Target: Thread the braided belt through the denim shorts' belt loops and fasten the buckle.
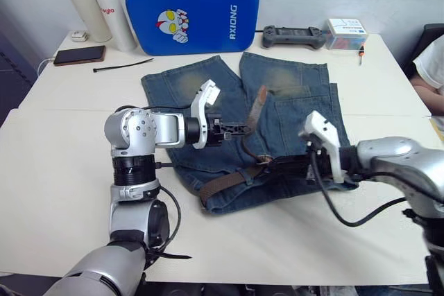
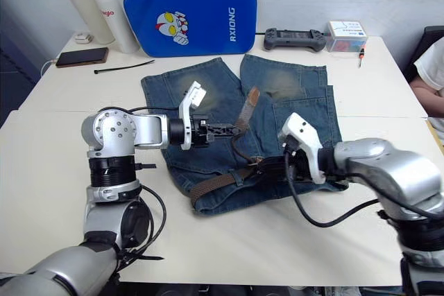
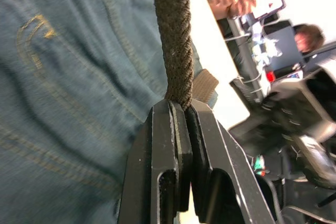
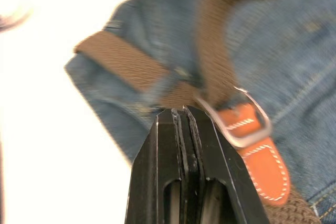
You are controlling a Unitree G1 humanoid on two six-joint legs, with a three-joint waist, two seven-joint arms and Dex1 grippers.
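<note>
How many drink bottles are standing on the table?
2: a cream bottle with a purple-topped lid at the far left corner of the table, and a white bottle touching it, beside the blue case. None looks hidden.

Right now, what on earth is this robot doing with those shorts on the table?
It is putting a braided belt on a pair of denim shorts spread on the white table. The left gripper is shut on the belt's free end, holding it lifted above the shorts. The right gripper is shut at the waistband, right beside the metal buckle with its orange leather tab. The belt already runs along part of the waistband and passes through the buckle frame, but the tail is still loose.
</note>
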